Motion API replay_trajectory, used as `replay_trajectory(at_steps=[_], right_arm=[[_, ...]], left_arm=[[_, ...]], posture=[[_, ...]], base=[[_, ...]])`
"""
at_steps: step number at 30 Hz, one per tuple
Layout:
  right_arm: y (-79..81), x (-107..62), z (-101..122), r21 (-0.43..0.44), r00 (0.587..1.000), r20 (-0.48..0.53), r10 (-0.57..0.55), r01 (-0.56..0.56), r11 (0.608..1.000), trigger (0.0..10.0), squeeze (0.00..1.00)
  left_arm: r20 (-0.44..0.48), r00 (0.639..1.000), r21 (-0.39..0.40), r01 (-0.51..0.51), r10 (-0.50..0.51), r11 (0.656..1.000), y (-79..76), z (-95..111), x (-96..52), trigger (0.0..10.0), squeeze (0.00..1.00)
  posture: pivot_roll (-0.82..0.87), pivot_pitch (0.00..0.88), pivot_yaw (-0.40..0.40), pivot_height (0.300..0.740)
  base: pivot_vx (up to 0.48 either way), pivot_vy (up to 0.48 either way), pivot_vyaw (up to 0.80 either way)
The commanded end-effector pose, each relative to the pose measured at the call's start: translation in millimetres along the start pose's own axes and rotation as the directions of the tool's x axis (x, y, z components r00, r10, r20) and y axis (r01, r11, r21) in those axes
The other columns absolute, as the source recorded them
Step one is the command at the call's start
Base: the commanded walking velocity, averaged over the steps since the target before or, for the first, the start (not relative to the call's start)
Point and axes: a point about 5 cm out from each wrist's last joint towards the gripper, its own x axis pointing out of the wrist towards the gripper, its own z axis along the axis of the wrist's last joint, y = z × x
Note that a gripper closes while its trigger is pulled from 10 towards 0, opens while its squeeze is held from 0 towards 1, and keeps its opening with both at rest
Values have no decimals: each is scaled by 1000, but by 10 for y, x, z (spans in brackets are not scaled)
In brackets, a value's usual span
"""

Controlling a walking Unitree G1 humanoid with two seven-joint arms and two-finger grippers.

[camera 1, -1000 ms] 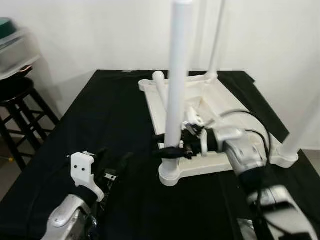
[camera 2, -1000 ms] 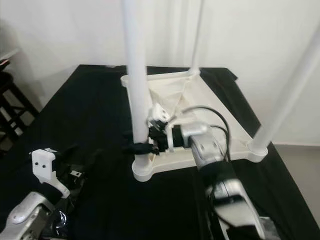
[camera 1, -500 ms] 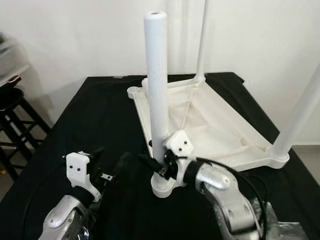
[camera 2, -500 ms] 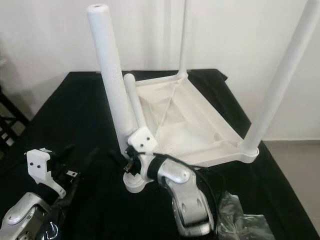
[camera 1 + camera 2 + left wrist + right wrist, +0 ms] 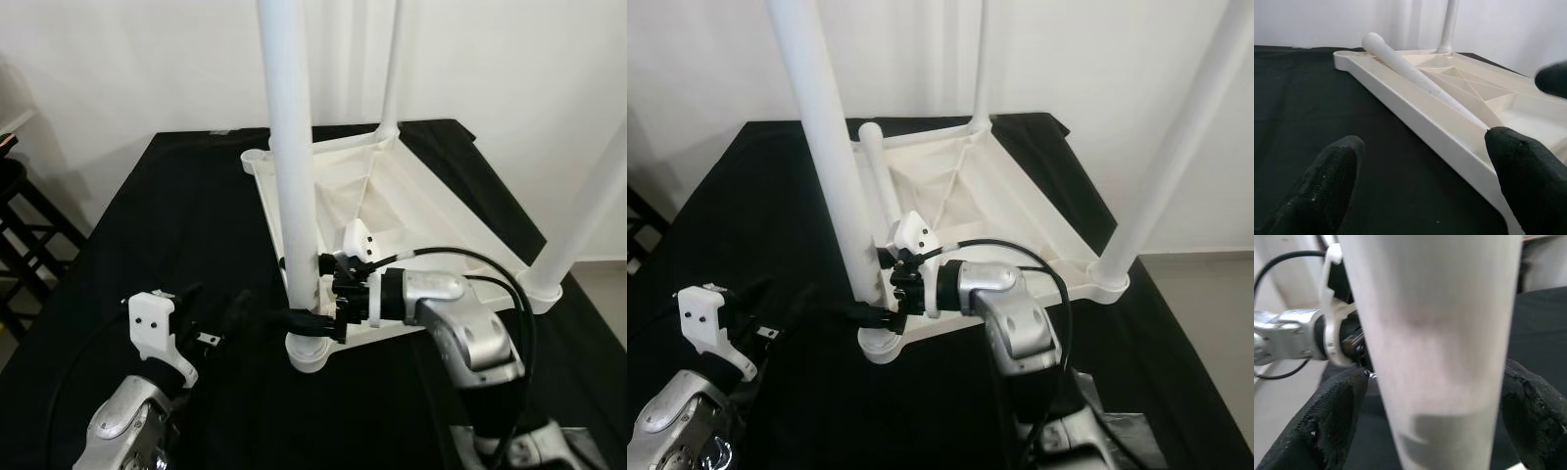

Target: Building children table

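1. A bench point(image 5: 196, 206) covered in black cloth carried a white plastic tabletop point(image 5: 421, 220), turned upside down with its ribbed underside facing up.
2. The tabletop lay toward the far right part of the bench, its near left corner close to the middle of the bench.
3. A white leg point(image 5: 291, 147) stood upright in the socket point(image 5: 312, 351) at the near left corner of the tabletop.
4. A second leg point(image 5: 588, 206) stood at the near right corner, and a third leg point(image 5: 392, 64) at the far right corner.
5. A fourth, loose leg point(image 5: 1415, 73) lay flat inside the tabletop along its left edge, its rounded end near the far left corner.
6. The right gripper point(image 5: 306, 294) reached in from the right, just above the near left socket. Its jaws sat on either side of the upright leg's lower end, open around it; the right wrist view showed one black finger point(image 5: 1327, 426) on each side of the white tube.
7. The left gripper point(image 5: 220, 313) hovered low over the bare cloth near the front left of the bench, just beside the tabletop's left edge. Its jaws were spread apart and held nothing.
8. A dark stool point(image 5: 24, 211) stood beyond the left edge of the bench.
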Motion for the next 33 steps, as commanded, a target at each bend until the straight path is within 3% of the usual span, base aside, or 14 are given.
replay_trajectory(at_steps=[1,6,7,9,10,16,22,26,27,28,29,31,32,33], right_arm=[[-50,22,49,-23,998,11,66,-66,998,10000,0],[-238,57,140,-38,991,14,130,-129,991,10000,0],[-292,71,159,-24,987,20,162,-162,987,6235,0],[-321,79,169,-14,982,24,185,-184,983,6235,0],[-350,73,156,-2,978,21,206,-206,979,0,0],[-393,29,67,36,974,17,225,-226,974,0,0],[-357,-122,-79,54,988,27,154,-155,986,0,0],[-59,-203,-308,169,998,35,52,-57,984,0,0],[11,-6,-463,267,983,-42,-179,184,946,0,0],[58,92,-565,318,930,-124,-347,368,874,0,0],[58,92,-565,318,930,-124,-347,368,874,0,0],[222,144,-723,258,720,-282,-634,694,672,0,0],[222,144,-723,258,720,-282,-634,694,672,0,0],[280,161,-666,159,733,-255,-630,675,721,0,0]], left_arm=[[-21,1000,-3,-9,9,1000,7,-40,-20,10000,0],[-21,1000,-6,-9,9,1000,-4,-43,-18,10000,0],[-20,1000,-7,-10,9,1000,-6,-44,-17,10000,0],[-20,1000,-7,-10,10,1000,-7,-45,-17,10000,0],[-20,1000,-7,-11,11,1000,-9,-46,-21,10000,0],[-20,1000,-7,-11,11,1000,-18,-46,-31,10000,0],[-20,1000,-7,-8,8,1000,-22,-33,-38,10000,0],[-19,1000,-2,-12,12,1000,3,-17,-58,10000,0],[-20,1000,0,-12,12,1000,12,-11,-58,10000,0],[-20,1000,2,-13,13,1000,18,-6,-57,10000,0],[-20,1000,2,-13,13,1000,18,-6,-57,10000,0],[-27,1000,15,-11,12,1000,37,-7,-49,10000,0],[-27,1000,15,-11,12,1000,37,-7,-49,10000,0],[-30,1000,24,-7,8,1000,42,-4,-45,10000,0]], posture=[[-39,56,28,740],[-35,53,25,740],[-34,53,25,740],[-33,52,26,740],[-28,52,25,740],[-31,56,23,740],[-23,68,23,740],[-31,78,24,740],[-23,85,27,740],[-23,85,27,740],[-23,85,27,740],[-28,91,42,740],[-28,91,42,740],[-29,87,56,740]], base=[[0,0,0],[0,0,0],[0,0,0],[0,0,0],[0,0,0],[0,0,0],[0,0,0],[0,0,0],[0,0,0],[0,0,0],[0,0,0],[0,0,0],[0,0,0],[0,0,0]])
